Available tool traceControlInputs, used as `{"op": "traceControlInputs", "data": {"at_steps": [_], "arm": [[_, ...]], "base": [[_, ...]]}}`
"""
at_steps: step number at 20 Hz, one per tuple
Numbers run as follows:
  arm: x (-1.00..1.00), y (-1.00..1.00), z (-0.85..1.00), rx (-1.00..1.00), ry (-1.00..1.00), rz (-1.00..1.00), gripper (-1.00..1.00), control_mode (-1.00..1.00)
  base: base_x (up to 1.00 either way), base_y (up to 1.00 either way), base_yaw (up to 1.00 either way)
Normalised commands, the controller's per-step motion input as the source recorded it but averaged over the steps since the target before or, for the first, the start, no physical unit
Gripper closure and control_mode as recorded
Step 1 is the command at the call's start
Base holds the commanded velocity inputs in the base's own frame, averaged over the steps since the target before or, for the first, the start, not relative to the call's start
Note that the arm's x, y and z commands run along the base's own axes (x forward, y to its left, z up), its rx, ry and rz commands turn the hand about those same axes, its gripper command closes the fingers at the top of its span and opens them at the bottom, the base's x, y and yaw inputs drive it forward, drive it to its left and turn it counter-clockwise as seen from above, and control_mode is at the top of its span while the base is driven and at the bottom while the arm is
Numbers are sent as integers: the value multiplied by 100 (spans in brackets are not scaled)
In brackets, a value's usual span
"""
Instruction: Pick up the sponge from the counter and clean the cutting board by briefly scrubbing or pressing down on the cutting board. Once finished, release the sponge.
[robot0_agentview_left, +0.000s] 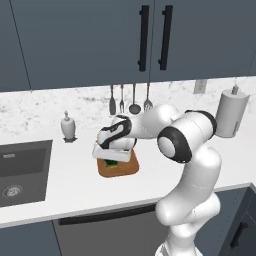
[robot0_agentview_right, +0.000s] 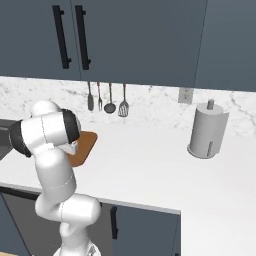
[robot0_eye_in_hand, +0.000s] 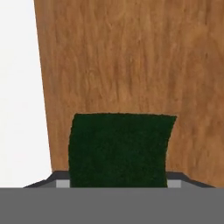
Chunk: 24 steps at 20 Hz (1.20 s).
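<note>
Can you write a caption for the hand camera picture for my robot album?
The dark green sponge sits between the robot's fingers, over the brown wooden cutting board.

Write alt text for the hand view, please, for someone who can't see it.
A dark green sponge sits close to the camera over a brown wooden cutting board, whose grain runs up the picture. A strip of white counter runs along the board's left side.
</note>
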Motion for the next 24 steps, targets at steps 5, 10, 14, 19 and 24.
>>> {"op": "traceControlInputs", "data": {"at_steps": [5,10,14,19,24], "arm": [[7,22,-60,0,0,0,100,-100],[0,12,-49,2,0,0,100,-100],[-4,12,-50,17,0,2,100,-100],[-25,3,-56,18,-6,2,100,-100],[20,0,-55,2,-10,0,100,-100]], "base": [[0,0,0],[0,0,0],[0,0,0],[0,0,0],[0,0,0]]}}
